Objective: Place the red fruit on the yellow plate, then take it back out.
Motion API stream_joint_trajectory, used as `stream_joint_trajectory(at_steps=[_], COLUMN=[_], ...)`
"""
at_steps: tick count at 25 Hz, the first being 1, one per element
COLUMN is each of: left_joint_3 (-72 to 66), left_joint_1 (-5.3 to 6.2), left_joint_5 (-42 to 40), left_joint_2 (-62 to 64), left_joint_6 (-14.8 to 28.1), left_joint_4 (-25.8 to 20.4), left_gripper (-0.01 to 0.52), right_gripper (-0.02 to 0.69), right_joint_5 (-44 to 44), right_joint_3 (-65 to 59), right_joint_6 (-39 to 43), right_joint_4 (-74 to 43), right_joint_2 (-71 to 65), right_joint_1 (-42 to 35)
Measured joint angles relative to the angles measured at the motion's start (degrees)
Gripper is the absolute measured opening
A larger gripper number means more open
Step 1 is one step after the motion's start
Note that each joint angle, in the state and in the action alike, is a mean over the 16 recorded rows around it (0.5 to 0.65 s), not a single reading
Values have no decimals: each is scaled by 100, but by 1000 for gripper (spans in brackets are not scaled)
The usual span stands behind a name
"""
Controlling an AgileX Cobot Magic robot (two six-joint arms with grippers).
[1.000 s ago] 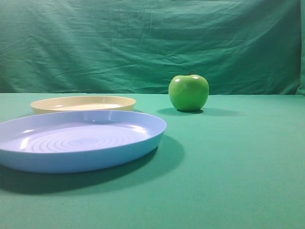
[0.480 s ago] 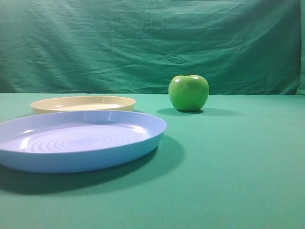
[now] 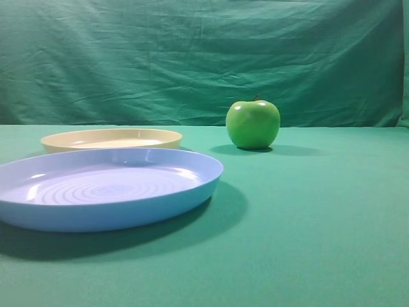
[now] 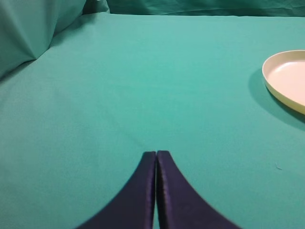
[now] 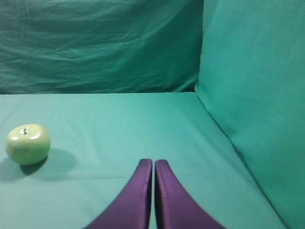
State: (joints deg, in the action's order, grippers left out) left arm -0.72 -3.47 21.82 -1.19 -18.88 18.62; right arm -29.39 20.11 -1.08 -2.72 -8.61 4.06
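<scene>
The red fruit is out of view in every frame. The yellow plate [image 3: 112, 138] lies bare at the back left of the green cloth; its rim [image 4: 286, 81] also shows at the right edge of the left wrist view. My left gripper [image 4: 156, 152] is shut with nothing between its dark fingers, low over bare cloth well left of that plate. My right gripper [image 5: 153, 161] is shut and holds nothing, with cloth under it. Neither gripper shows in the exterior view.
A large light blue plate [image 3: 105, 188] with concentric rings lies in front of the yellow one. A glossy green apple [image 3: 253, 124] stands behind and right of it, and the apple [image 5: 27, 144] lies far left of my right gripper. A green cloth backdrop rises behind and at both sides.
</scene>
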Motion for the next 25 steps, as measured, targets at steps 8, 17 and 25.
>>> stream_joint_trajectory(at_steps=[8, 17, 25], left_joint_3=[0, 0, 0], left_joint_1=[0, 0, 0], left_joint_5=[0, 0, 0], left_joint_2=[0, 0, 0], left_joint_6=[0, 0, 0], left_joint_4=[0, 0, 0], left_gripper=[0, 0, 0], right_gripper=[0, 0, 0], right_joint_5=[458, 522, 589], right_joint_3=[-1366, -2002, -2123], right_joint_6=[2, 2, 2], right_joint_4=[129, 176, 183], right_joint_2=[774, 920, 920], right_joint_1=[-339, -349, -349])
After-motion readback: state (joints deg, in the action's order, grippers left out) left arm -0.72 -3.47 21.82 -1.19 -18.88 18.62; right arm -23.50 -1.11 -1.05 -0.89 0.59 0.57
